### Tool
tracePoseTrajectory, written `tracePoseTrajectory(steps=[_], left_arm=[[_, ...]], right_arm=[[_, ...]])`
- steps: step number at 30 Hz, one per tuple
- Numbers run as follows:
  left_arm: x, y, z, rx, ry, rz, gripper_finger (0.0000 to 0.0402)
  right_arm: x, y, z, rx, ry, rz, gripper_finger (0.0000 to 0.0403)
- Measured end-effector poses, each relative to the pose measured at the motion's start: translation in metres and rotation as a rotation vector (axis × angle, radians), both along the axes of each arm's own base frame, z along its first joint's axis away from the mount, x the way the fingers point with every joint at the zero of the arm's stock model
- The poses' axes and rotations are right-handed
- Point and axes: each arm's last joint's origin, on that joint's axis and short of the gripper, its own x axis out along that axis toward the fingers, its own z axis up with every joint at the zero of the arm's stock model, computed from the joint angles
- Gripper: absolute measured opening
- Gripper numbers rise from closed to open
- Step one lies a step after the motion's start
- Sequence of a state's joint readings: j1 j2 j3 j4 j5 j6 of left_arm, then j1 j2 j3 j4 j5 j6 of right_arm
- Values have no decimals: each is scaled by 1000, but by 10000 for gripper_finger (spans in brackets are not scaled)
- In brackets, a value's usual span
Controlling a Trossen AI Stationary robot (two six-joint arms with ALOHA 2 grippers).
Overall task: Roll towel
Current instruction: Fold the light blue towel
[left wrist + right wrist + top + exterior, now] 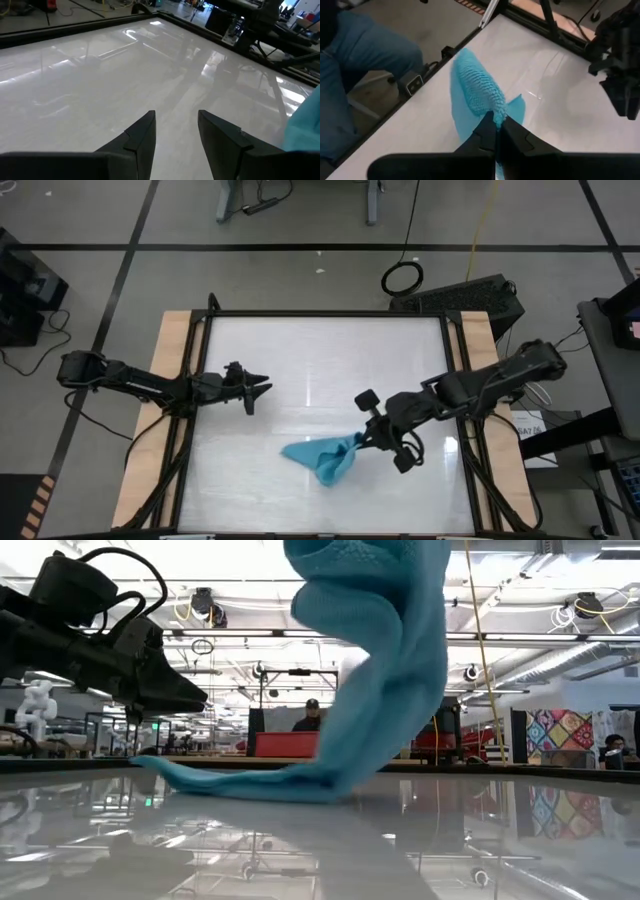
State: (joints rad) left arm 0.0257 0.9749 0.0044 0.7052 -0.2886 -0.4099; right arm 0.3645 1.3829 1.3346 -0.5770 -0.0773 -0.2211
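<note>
From above, the glossy white counter [320, 380] sits on grey floor; the right gripper [362, 438] pinches the towel [322, 457], which trails away from its fingers. Low view: towel hangs upright, its tail on the counter. The left gripper [176, 131] hovers apart, fingers parted, empty.

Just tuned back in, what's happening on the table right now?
The right gripper is shut on one end of the teal towel, holding that end up off the table while the other end trails on the surface. The towel is bunched, not yet rolled. The left gripper waits open over the table's left part, apart from the towel.
</note>
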Motion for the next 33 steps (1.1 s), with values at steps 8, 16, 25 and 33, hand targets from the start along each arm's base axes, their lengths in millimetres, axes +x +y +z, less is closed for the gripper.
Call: tracePoseTrajectory(steps=[8, 16, 25, 33], left_arm=[[2, 1, 8, 67, -52, 24, 153], [20, 2, 39, 186, -133, 26, 153], [75, -23, 76, 153, -198, -301, 153], [135, -71, 80, 211, -155, -470, 153]], right_arm=[[-11, -4, 12, 19, -40, -2, 0], [-16, -12, 12, -57, -22, -107, 0], [-11, -33, 10, -121, -15, -265, 0], [-7, -50, 10, -157, -24, -382, 0]])
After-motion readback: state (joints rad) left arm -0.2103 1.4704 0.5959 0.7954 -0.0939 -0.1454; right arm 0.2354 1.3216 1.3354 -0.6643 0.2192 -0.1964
